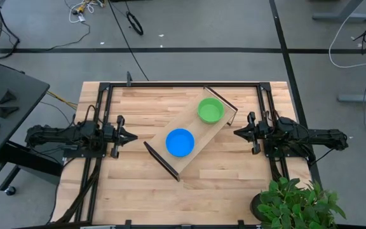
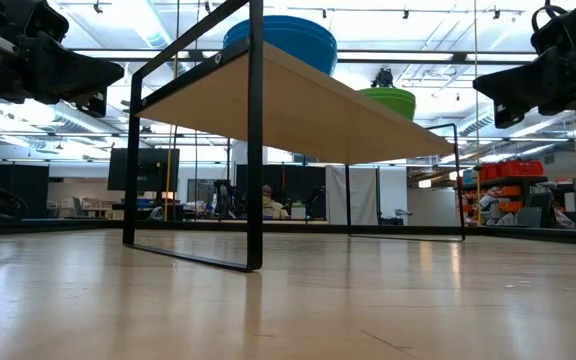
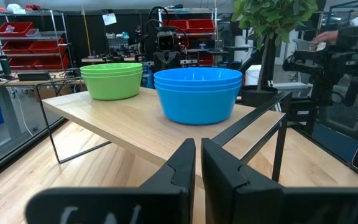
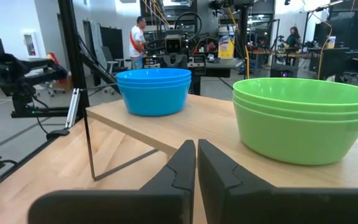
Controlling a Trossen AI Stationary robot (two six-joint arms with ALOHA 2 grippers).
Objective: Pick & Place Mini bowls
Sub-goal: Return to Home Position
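Stacking looks done: the blue bowls (image 1: 180, 142) are nested in one stack and the green bowls (image 1: 210, 110) in another, both on the raised shelf (image 1: 196, 126). None sit loose on the counter (image 1: 138, 184). Left tool (image 1: 131, 137) is empty, fingers closed together, with the blue stack just ahead of it. Right tool (image 1: 236, 132) is empty and closed too, with the green stack nearest ahead and blue beyond. Only parking the arms seems left.

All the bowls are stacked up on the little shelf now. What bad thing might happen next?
The shelf stands raised on thin black legs, between the left tool and the right tool; a wide arm swing might knock it. The green bowls sit near the shelf's end by the right tool, so a bump might slide them off. The stacked blue bowls could tip too.
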